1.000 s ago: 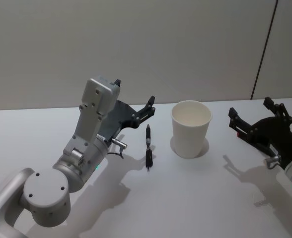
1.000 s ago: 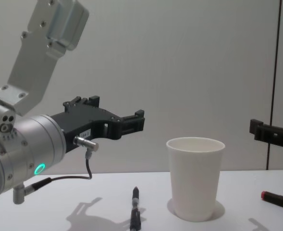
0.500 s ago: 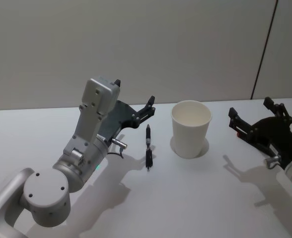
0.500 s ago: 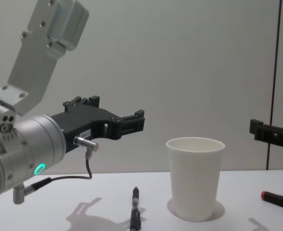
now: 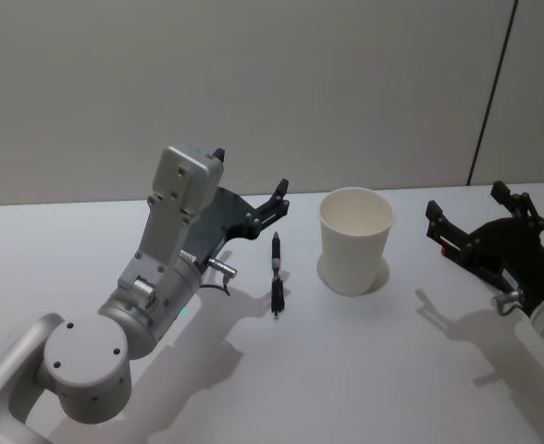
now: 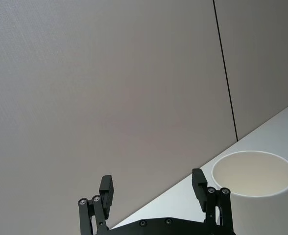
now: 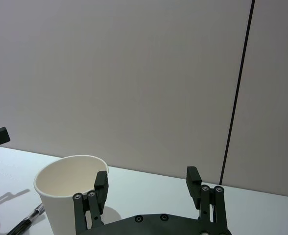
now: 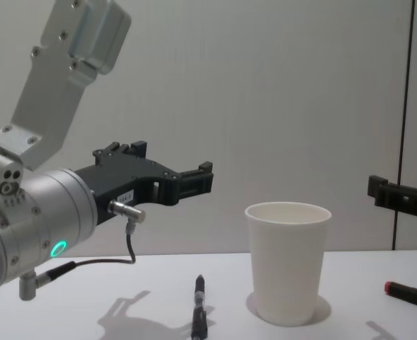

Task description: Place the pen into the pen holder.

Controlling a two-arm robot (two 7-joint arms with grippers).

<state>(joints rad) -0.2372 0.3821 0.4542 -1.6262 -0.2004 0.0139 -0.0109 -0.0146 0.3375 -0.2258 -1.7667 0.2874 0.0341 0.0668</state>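
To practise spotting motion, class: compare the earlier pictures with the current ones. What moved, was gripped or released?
Nothing visibly changed. The pen lies untouched on the table beside the pen holder; the left claw and right claw stay open, holding nothing.

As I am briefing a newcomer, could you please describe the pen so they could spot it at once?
On the white table, find the cup standing near the middle. Just left of it, between it and the left gripper, lies the pen. It is the slim black stick lying flat and pointing away from the robot, whereas the cup is white and upright.
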